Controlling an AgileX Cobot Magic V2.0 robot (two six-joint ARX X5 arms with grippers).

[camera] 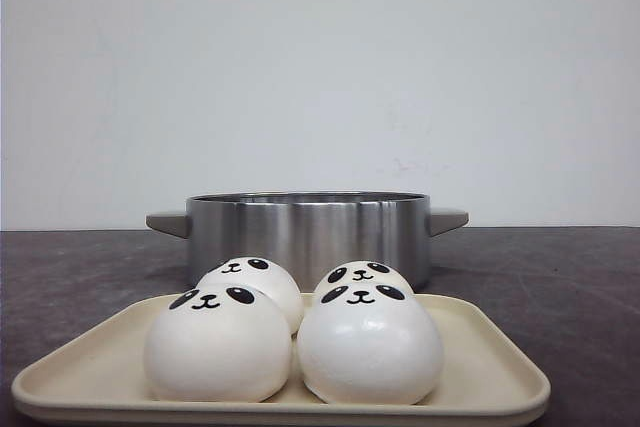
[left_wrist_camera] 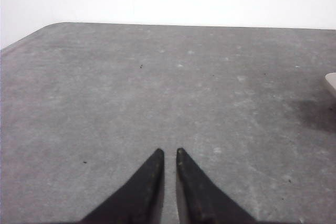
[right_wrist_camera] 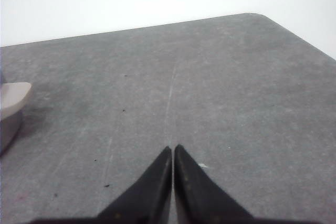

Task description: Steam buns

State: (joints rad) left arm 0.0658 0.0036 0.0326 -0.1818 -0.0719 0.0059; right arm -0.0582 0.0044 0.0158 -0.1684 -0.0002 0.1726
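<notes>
Behind buns [camera: 290,332] on tray [camera: 480,372]: steel pot [camera: 308,232].

Low front camera close to tray [camera: 480,367], wrist cameras over table [left_wrist_camera: 157,87], perhaps sharing pot handle [right_wrist_camera: 13,95]

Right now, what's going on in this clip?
Nothing is being handled yet. Four glossy white panda-faced buns sit together on a cream rectangular tray at the front of the dark grey table. Behind the tray stands an open stainless steel pot with grey side handles, no lid on it. The left gripper and the right gripper are both shut and empty, over bare table, clear of the tray. No bun is in the pot as far as can be seen.
</notes>
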